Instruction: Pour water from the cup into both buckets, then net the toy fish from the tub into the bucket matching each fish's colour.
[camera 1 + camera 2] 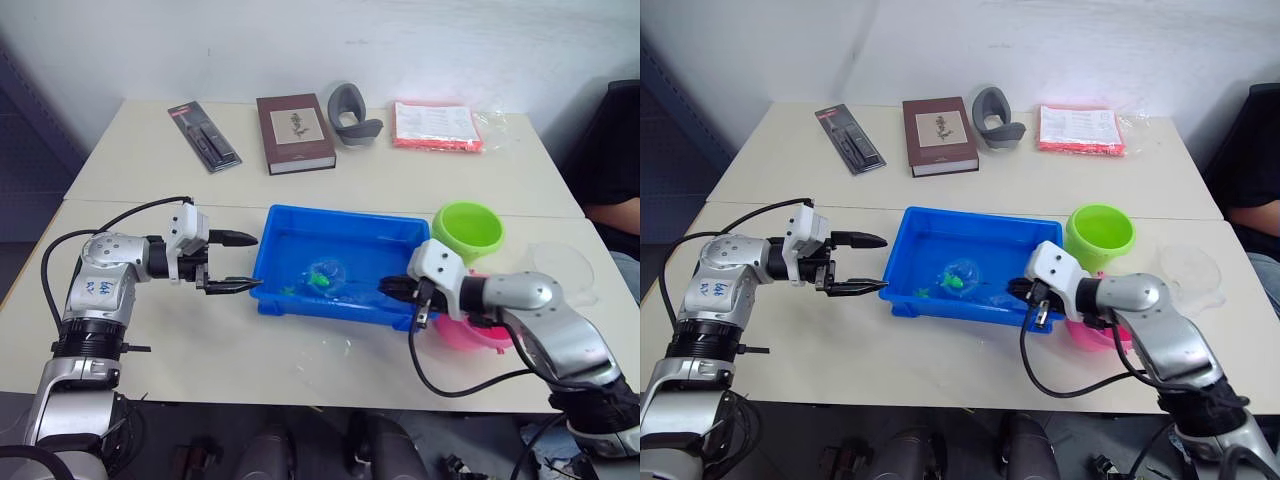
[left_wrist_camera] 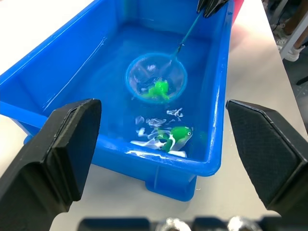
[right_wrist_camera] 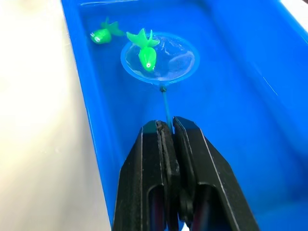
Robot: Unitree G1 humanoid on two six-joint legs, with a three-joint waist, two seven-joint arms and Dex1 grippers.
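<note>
The right claw (image 3: 166,126) is clenched on the thin handle of the net (image 3: 160,58), whose hoop lies in the water near the middle of the tub (image 1: 300,218) with one green fish (image 3: 146,54) sitting across its rim. A second green fish (image 3: 101,34) floats just beside the hoop, close to the tub's near wall. The left claw (image 1: 240,262) hangs released, fingers spread, at the tub's 9 o'clock, just off its rim and holding nothing. The green bucket (image 1: 468,230) stands at the tub's 3 o'clock corner, the pink bucket (image 1: 470,335) at about 4 o'clock, partly behind the right arm; the cup (image 1: 565,268) lies farther out at 3 o'clock on the surface. The net looks very light, its handle thin and likely springy, so the grip at the handle's far end gives little control. The wet fish is light and slippery and could roll off the rim; a slow, level lift seems wise
</note>
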